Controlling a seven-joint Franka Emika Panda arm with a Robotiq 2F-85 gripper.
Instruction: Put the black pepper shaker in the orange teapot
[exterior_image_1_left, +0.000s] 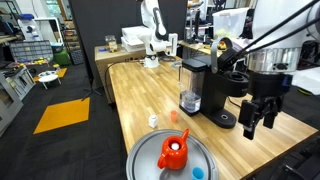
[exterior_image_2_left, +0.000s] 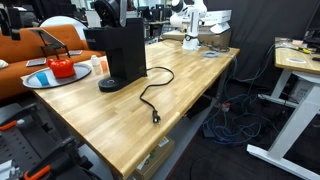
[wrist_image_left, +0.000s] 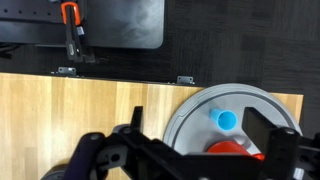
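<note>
Wooden surface (exterior_image_1_left: 140, 88) carries the orange teapot (exterior_image_1_left: 175, 152) on a grey tray (exterior_image_1_left: 141, 160); the tool (exterior_image_1_left: 259, 126) hangs spread, empty.

I see a wooden bench (exterior_image_1_left: 135, 85) carrying a black coffee maker (exterior_image_1_left: 194, 85), with a black cable (exterior_image_2_left: 150, 100) loose beside it. A small blue object (wrist_image_left: 226, 120) lies on the grey round tray (wrist_image_left: 185, 115); a clear-and-white shaker (exterior_image_1_left: 153, 121) stands nearby.

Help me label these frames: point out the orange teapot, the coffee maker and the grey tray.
orange teapot (exterior_image_1_left: 174, 154), in an exterior view, rounded body.
coffee maker (exterior_image_2_left: 126, 48), in an exterior view, black side.
grey tray (wrist_image_left: 190, 115), wrist view, bare left part.
</note>
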